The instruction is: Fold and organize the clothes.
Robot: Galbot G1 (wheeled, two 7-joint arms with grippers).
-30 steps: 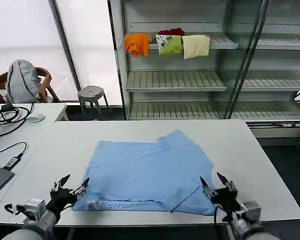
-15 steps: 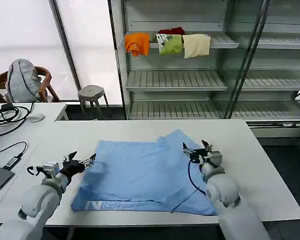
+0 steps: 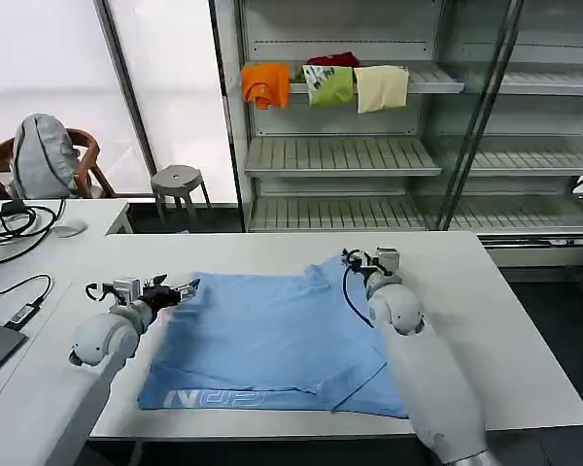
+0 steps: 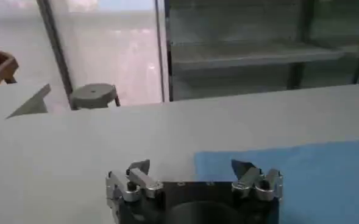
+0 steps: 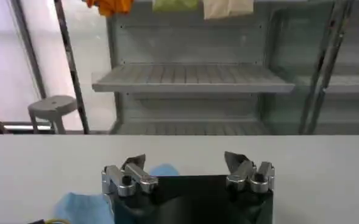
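Observation:
The clothes are one light sky-blue T-shirt [image 3: 282,335] lying partly folded on the white table [image 3: 486,320], with pale lettering [image 3: 209,398] along its near edge. My left gripper [image 3: 180,289] stands open at the shirt's far left corner. In the left wrist view that gripper [image 4: 191,165] hangs low over the table, with the blue fabric [image 4: 313,176] under one fingertip and nothing held. My right gripper [image 3: 355,259] is open at the shirt's far right corner. In the right wrist view this gripper [image 5: 184,160] has a tip of blue cloth [image 5: 81,207] just below it.
Metal shelving [image 3: 340,155] stands behind the table, with orange [image 3: 265,84], green [image 3: 330,85] and cream [image 3: 381,87] cloths on its upper shelf. A stool [image 3: 178,182] stands at the back left. A grey backpack [image 3: 41,155] sits on a chair. Cables [image 3: 15,223] lie on the left side table.
Both arms have swept from the table's near edge to the shirt's far edge: the left gripper to the far left corner, the right to the far right corner. The shirt lies as before.

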